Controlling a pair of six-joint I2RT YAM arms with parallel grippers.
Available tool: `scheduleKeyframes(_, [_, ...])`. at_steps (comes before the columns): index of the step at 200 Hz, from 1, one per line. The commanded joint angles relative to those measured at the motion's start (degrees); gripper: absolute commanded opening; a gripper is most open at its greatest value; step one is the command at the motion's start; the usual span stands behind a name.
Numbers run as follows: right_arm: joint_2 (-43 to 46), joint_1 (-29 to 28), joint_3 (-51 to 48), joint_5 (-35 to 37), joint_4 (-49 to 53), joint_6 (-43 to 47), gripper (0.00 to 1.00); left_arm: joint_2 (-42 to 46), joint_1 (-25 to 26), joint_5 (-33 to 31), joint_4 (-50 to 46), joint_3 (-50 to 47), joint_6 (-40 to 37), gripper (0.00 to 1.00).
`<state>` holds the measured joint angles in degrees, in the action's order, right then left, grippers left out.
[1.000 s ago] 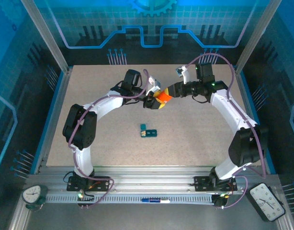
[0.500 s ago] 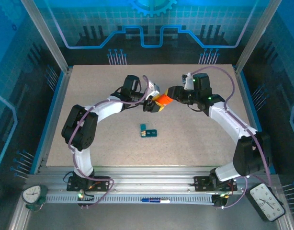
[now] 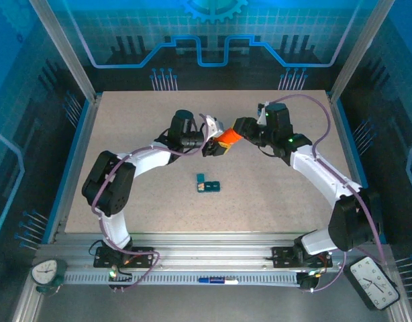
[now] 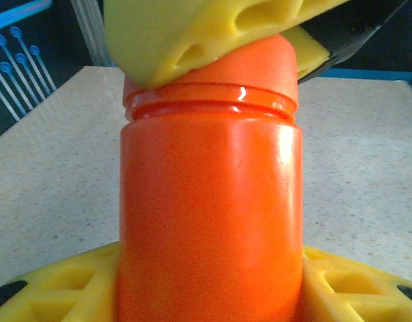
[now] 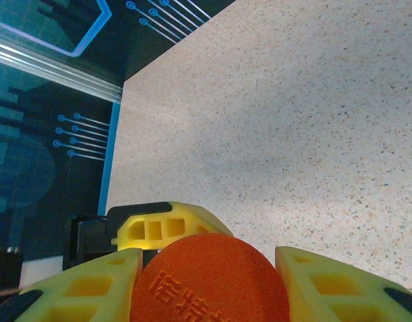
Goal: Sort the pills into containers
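While both arms bend inward over the counter [image 3: 273, 194], the left tool [image 3: 211, 146] clamps the orange bottle [image 3: 226, 139] by its body and the right tool [image 3: 238, 129] pinches its cap [image 5: 209, 282]; the teal containers [image 3: 208, 183] lie apart, nearer the bases.

A speckled beige desk [image 3: 125, 127] lies beneath the left hand [image 3: 213, 145]. Beyond it rise blue-lit walls [image 3: 213, 33] with circuit patterns, aluminium posts [image 3: 62, 50] flanking; a clock [image 3: 45, 272] sits beside each arm's base.

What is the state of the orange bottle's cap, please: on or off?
On. The cap sits on the orange bottle, with the jaws of the right gripper clamped around it.
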<state>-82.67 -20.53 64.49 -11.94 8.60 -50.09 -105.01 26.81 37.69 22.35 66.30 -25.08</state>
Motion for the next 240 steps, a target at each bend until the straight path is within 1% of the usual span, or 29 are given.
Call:
scheduleKeyframes(1, [-2.9,-3.0,-0.9,-3.5,0.7,-5.6,0.37,4.5,2.8,-4.9,13.5,-0.3,-3.3,0.0])
scheduleKeyframes(22, [-4.1,-3.3,-0.6,-4.0,0.2,-6.7,0.37,5.1,3.9,-8.4,15.2,-1.8,-5.6,0.0])
scheduleKeyframes(51, [-5.6,-3.6,-0.3,-5.1,-0.5,-7.5,0.36,5.0,5.8,-13.8,20.1,-4.4,-8.8,0.0])
scheduleKeyframes(94, [-7.4,-3.5,-0.2,-6.6,-1.7,-9.0,0.36,4.2,8.4,-18.8,24.9,-6.5,-14.2,0.0])
scheduleKeyframes(129, [-7.9,-3.5,0.1,-7.2,-1.9,-9.3,0.37,3.2,9.3,-20.3,27.1,-7.1,-15.4,0.0])
scheduleKeyframes(176, [-8.5,-3.5,0.9,-7.8,-1.8,-9.5,0.39,2.3,9.3,-20.5,27.6,-7.2,-13.4,0.0])
scheduleKeyframes(196, [-8.6,-3.3,1.6,-8.1,-1.4,-9.3,0.43,2.0,9.1,-20.6,27.6,-7.2,-12.1,0.0])
scheduleKeyframes(240, [-7.9,-1.8,4.4,-8.8,0.3,-8.3,0.54,1.7,8.3,-19.9,27.0,-7.3,-10.1,0.0])
